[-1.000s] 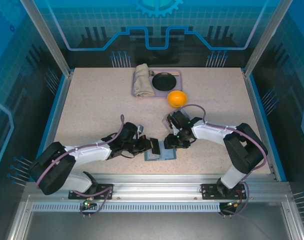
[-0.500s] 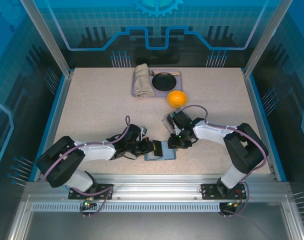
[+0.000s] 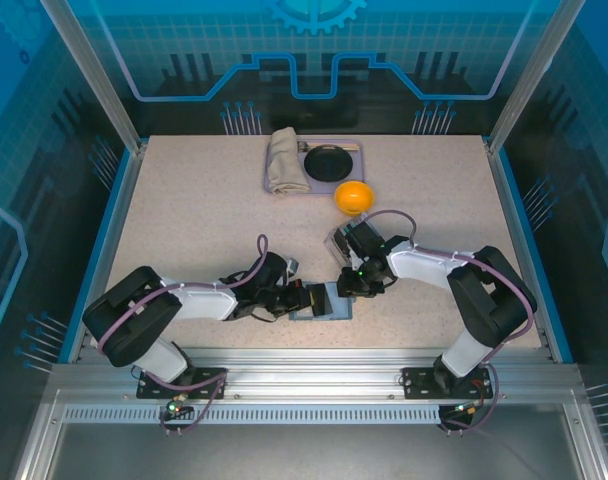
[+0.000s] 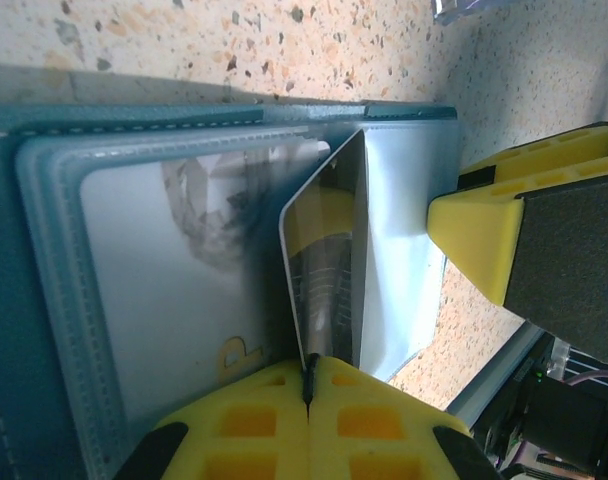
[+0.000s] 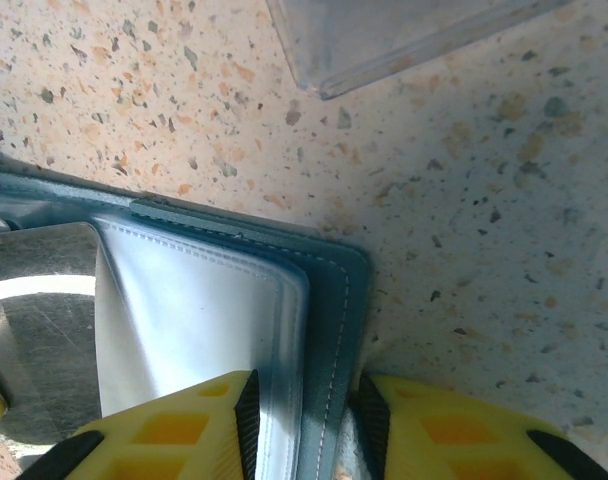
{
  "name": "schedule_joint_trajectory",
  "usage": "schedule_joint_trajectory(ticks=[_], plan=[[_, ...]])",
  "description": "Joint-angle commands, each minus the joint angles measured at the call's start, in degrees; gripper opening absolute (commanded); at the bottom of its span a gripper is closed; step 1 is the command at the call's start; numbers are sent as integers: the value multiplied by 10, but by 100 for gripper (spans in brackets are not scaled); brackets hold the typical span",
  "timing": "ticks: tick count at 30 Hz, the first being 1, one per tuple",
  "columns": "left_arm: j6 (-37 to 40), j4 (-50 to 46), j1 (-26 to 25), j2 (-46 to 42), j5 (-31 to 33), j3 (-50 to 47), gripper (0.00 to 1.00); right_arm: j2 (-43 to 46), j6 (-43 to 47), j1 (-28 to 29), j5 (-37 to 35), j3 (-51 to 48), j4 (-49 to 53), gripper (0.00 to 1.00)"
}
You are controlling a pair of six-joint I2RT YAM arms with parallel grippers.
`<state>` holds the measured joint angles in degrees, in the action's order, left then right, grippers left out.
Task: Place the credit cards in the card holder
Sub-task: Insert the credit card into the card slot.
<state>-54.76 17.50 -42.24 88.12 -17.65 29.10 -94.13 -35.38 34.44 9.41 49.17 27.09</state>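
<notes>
A speckled beige table (image 3: 184, 220) is seen from above, with two robot arms reaching in from its near edge toward a small blue wallet (image 3: 334, 308) that lies open, near the near edge and about midway across. From the left, the left gripper (image 3: 306, 297) lies low over the wallet's left side. In the left wrist view its yellow fingers (image 4: 309, 375) are pressed together on the edge of a shiny silvery card (image 4: 329, 270). The card stands tilted on its edge over the wallet's clear plastic pockets (image 4: 134, 300), its far end down against them. To the right, the right gripper (image 3: 344, 287) meets the wallet's far right side. In the right wrist view its two yellow fingers (image 5: 306, 410) sit one on each side of the wallet's stitched edge (image 5: 324, 290), black pads facing it, still open around the cover and pocket layers. The shiny card (image 5: 34, 330) shows at the left of that view. The corner of a clear plastic case (image 5: 384, 30) lies on the table just beyond the wallet, apart from it. Far back on the table, near the middle, is a pale purple tray (image 3: 329, 189). It holds a rolled beige cloth (image 3: 282, 160) on its left and a round black dish (image 3: 331, 162) on its right. An orange (image 3: 353, 197) bowl sits on the table, touching the tray's near right corner.
</notes>
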Motion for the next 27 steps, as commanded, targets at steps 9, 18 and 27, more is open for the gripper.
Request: schedule_joint_trajectory(ticks=[9,18,27], plan=[[39,-66,-7,5,-22,16,0,-39,-11,6,38,-23,-30,34],[61,-90,-7,53,-47,76,0,-40,-13,5,50,-22,-36,33],[58,-104,-17,84,-51,117,3,-34,-30,3,68,-37,-60,32]])
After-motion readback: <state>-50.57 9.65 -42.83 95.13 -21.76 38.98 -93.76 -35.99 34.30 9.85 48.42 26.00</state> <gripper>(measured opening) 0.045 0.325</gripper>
